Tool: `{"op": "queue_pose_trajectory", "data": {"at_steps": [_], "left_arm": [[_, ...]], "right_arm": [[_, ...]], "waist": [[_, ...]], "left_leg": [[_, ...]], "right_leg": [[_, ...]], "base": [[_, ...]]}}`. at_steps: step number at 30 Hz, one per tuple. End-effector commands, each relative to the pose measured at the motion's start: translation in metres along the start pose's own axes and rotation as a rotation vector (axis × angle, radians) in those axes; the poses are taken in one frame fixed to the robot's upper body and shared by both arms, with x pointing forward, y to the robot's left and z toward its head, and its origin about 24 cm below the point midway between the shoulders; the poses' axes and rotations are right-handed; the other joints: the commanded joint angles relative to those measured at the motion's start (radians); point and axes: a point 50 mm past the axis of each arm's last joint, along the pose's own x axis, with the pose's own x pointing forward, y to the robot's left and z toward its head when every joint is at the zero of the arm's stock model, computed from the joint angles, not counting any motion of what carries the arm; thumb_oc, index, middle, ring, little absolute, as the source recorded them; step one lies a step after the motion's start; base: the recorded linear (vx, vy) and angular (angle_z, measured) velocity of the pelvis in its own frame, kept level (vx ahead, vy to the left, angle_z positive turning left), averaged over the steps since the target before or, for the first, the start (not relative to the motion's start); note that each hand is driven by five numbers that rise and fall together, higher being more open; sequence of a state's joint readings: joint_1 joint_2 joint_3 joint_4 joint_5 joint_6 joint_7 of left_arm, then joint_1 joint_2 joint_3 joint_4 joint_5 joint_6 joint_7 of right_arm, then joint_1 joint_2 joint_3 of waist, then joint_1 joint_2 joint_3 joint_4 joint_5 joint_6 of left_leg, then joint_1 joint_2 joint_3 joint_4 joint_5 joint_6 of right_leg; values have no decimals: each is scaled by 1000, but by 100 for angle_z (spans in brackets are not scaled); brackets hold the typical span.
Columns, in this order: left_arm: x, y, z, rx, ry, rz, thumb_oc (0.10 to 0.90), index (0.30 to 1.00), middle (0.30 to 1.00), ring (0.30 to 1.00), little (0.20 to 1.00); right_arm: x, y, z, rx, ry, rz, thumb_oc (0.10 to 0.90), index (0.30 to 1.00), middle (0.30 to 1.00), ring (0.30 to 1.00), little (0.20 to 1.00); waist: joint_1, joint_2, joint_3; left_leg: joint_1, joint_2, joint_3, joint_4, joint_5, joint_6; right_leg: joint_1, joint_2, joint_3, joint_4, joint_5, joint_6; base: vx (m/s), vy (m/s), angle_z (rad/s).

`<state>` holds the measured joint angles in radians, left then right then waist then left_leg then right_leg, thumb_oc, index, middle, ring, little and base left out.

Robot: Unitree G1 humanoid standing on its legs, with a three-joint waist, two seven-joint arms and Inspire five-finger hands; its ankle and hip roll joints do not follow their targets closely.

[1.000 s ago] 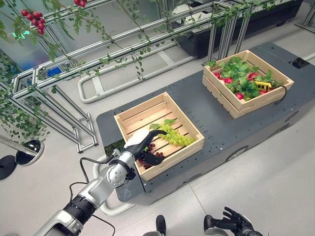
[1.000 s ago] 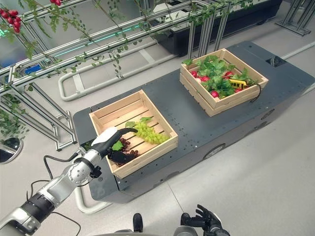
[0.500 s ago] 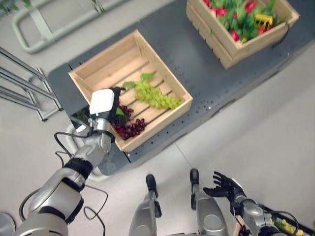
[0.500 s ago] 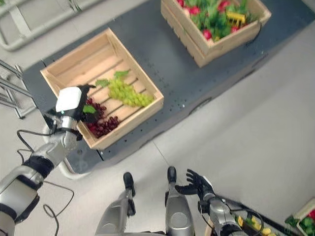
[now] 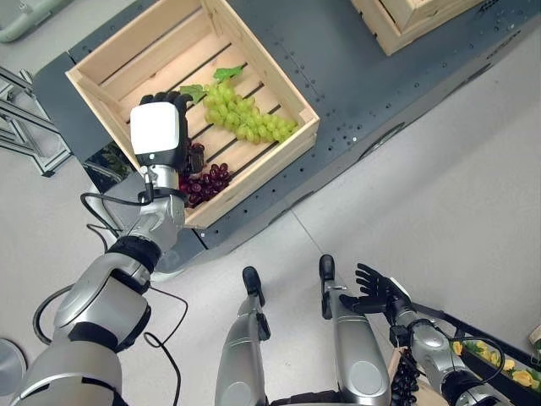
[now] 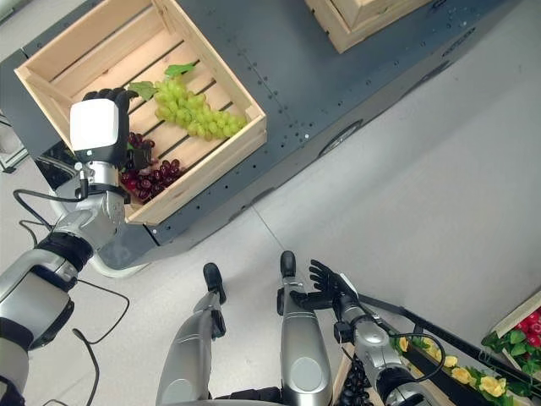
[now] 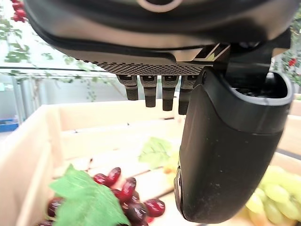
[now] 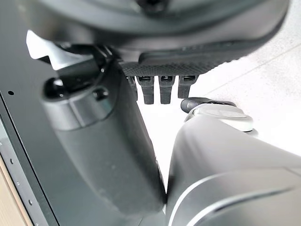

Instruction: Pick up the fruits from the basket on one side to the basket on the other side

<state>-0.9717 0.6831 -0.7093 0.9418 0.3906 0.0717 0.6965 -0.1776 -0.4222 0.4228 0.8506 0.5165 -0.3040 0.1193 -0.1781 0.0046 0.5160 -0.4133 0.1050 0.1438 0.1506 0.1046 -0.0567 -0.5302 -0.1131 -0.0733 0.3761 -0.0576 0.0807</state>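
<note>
left eye view: the left hand [image 5: 159, 135] is seen over the near-left part of a wooden crate [image 5: 272, 152] on a dark grey platform [image 5: 355, 76], fingers relaxed, nothing gripped. red grapes [image 5: 203, 182] lie in the crate just beside the hand; green grapes [image 5: 249, 118] with a leaf lie in the crate's middle. a second crate [image 5: 406, 21] is partly seen further along the platform. the right hand [image 5: 372, 292] is held low over the floor, fingers spread.

right eye view: same layout; yellow flowers and a crate of red produce are seen at the lower right.

left wrist view: fingers [image 7: 155, 92] are straight, thumb apart, red grapes [image 7: 127, 193] below, untouched.

right wrist view: fingers [image 8: 160, 89] are extended, nothing held.
</note>
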Motion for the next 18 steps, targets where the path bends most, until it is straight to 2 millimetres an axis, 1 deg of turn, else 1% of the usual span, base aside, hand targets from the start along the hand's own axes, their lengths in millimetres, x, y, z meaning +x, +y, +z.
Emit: {"op": "queue_pose_trajectory", "data": {"at_steps": [1, 2, 3, 7, 9, 13, 18], "left_arm": [[41, 71, -18, 108, 30, 199, 800, 900, 900, 900, 900], [42, 72, -19, 109, 30, 200, 800, 900, 900, 900, 900], [43, 79, -18, 125, 19, 208, 800, 900, 900, 900, 900], [46, 93, -15, 130, 16, 228, 800, 900, 900, 900, 900], [46, 100, -17, 91, 40, 237, 800, 900, 900, 900, 900], [44, 104, -18, 60, 58, 230, 800, 900, 900, 900, 900], [43, 110, -21, 69, 75, 213, 800, 900, 900, 900, 900]], "right_arm": [[-15, -1, -8, -64, -8, -6, 800, 900, 900, 900, 900], [-15, -1, -8, -64, -9, -6, 800, 900, 900, 900, 900], [-15, -3, -7, -63, -12, -13, 800, 900, 900, 900, 900], [-17, -4, -4, -75, -26, -21, 800, 900, 900, 900, 900], [-17, -3, -2, -68, -37, -31, 800, 900, 900, 900, 900], [-17, -2, 3, -73, -64, -49, 800, 900, 900, 900, 900], [-17, -1, 7, -68, -80, -67, 800, 900, 900, 900, 900]], "waist": [[-10, -36, 4], [-9, -36, 4], [-6, -30, 4], [2, -22, 4], [10, -17, 4], [17, -13, 4], [27, -10, 4]], "left_leg": [[-90, -15, -20, 161, -40, 32], [-91, -16, -21, 162, -40, 32], [-101, -20, -25, 162, -40, 32], [-127, -26, -33, 168, -37, 34], [-145, -32, -36, 167, -34, 37], [-166, -38, -41, 177, -36, 39], [-190, -40, -47, 201, -41, 39]], "right_leg": [[31, 1, 31, -134, 152, -21], [30, 1, 31, -134, 152, -21], [26, 2, 31, -139, 151, -23], [9, 0, 28, -136, 149, -25], [-7, 2, 24, -135, 150, -27], [-25, 3, 18, -125, 144, -30], [-34, 1, 9, -117, 138, -32]], "base": [[16, 6, -6], [0, 0, 0], [0, 0, 0], [-2, -8, 2], [-29, -31, 3], [-39, -18, 7], [-39, -10, 7]]}}
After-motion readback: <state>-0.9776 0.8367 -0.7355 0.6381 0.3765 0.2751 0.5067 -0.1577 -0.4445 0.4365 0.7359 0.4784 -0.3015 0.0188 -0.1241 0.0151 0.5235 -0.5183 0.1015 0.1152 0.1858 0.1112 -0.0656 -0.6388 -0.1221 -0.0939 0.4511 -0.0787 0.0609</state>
